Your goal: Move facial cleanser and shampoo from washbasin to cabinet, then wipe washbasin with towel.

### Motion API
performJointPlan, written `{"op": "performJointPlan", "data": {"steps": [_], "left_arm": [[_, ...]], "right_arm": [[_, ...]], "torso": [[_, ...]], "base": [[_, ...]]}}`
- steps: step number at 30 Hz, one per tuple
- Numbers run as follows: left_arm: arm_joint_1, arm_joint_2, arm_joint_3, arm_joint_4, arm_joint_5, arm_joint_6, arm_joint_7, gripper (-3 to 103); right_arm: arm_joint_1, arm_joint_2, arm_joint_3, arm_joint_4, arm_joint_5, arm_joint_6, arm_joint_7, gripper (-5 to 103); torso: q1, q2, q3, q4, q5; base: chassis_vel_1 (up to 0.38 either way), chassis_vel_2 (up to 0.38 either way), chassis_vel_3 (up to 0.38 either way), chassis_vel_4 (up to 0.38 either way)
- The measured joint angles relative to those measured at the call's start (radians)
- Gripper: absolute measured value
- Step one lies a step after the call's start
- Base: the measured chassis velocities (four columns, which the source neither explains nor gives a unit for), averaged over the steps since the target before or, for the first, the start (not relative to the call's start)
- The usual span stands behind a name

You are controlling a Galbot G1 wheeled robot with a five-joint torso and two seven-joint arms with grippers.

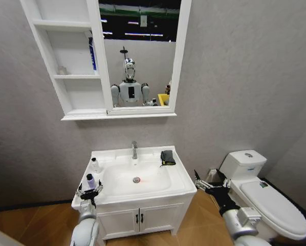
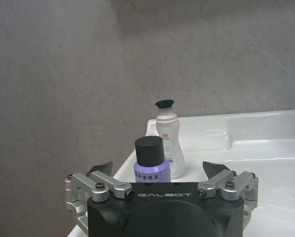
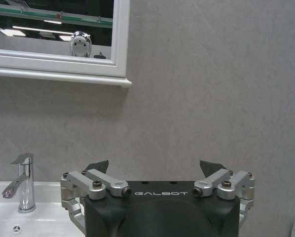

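Observation:
The washbasin [image 1: 181,177] has a chrome tap [image 1: 134,149]. On its left rim stand two bottles: a white one with a black cap [image 1: 95,165] [image 2: 168,145], and a lilac one with a black cap [image 1: 90,181] [image 2: 151,167] nearer to me. I cannot tell which is the facial cleanser and which the shampoo. My left gripper [image 1: 89,193] [image 2: 158,168] is open just in front of the lilac bottle, a finger on each side, not touching it. The dark towel [image 1: 167,157] lies on the back right rim. My right gripper [image 1: 204,183] [image 3: 155,167] hangs open and empty off the basin's right side. The cabinet [image 1: 71,77] hangs up on the left.
A blue-and-white container [image 1: 92,54] stands on the cabinet's middle shelf, by the mirror [image 1: 140,51]. A white toilet [image 1: 265,197] stands close to my right arm. Below the basin is a white two-door vanity [image 1: 140,218]. The grey wall is right behind it all.

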Motion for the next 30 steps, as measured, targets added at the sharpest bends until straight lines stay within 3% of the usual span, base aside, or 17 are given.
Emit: {"op": "performJointPlan", "data": {"steps": [12, 15, 17, 18, 23, 25, 27, 30], "left_arm": [[-0.049, 0.034, 0.002, 0.057, -0.074, 0.05, 0.008, 103], [-0.07, 0.039, 0.006, 0.083, -0.092, 0.058, 0.017, 91], [-0.075, 0.039, 0.006, 0.09, -0.092, 0.058, 0.02, 91], [-0.086, 0.037, 0.005, 0.105, -0.091, 0.056, 0.024, 81], [-0.099, 0.033, 0.005, 0.125, -0.092, 0.053, 0.027, 70], [-0.112, 0.029, 0.005, 0.14, -0.09, 0.049, 0.03, 53], [-0.116, 0.027, 0.004, 0.144, -0.09, 0.048, 0.03, 53], [-0.118, 0.026, 0.002, 0.144, -0.09, 0.046, 0.03, 43]], "right_arm": [[0.001, -0.006, 0.003, -0.019, 0.029, 0.009, 0.001, 100], [0.001, -0.003, 0.006, -0.029, 0.029, 0.016, 0.003, 100], [0.0, -0.002, 0.006, -0.03, 0.029, 0.017, 0.003, 100], [-0.001, -0.001, 0.007, -0.032, 0.028, 0.019, 0.003, 100], [-0.001, 0.0, 0.009, -0.033, 0.028, 0.02, 0.003, 100], [-0.003, -0.001, 0.01, -0.034, 0.028, 0.022, 0.003, 100], [-0.004, -0.001, 0.011, -0.035, 0.027, 0.024, 0.003, 100], [-0.007, 0.0, 0.011, -0.037, 0.026, 0.028, 0.005, 100]], "torso": [[0.0, 0.0, 0.0, 0.0001, 0.0], [0.0, 0.0, 0.0, 0.0002, 0.0001], [0.0, 0.0, 0.0, 0.0003, 0.0], [0.0, 0.0, 0.0, 0.0002, 0.0001], [0.0, 0.0, 0.0, 0.0002, 0.0001], [0.0, 0.0, 0.0, 0.0002, 0.0], [0.0, 0.0, 0.0, 0.0001, 0.0], [0.0, 0.0, 0.0, 0.0002, 0.0]], "base": [[0.0, 0.0, 0.0, 0.0], [0.0, 0.0, 0.0, 0.0], [0.0, 0.0, 0.0, 0.0], [0.0, 0.0, 0.0, 0.0], [0.0, 0.0, 0.0, 0.0], [0.0, 0.0, 0.0, 0.0], [0.0, 0.0, 0.0, 0.0], [0.0, 0.0, 0.0, 0.0]]}}
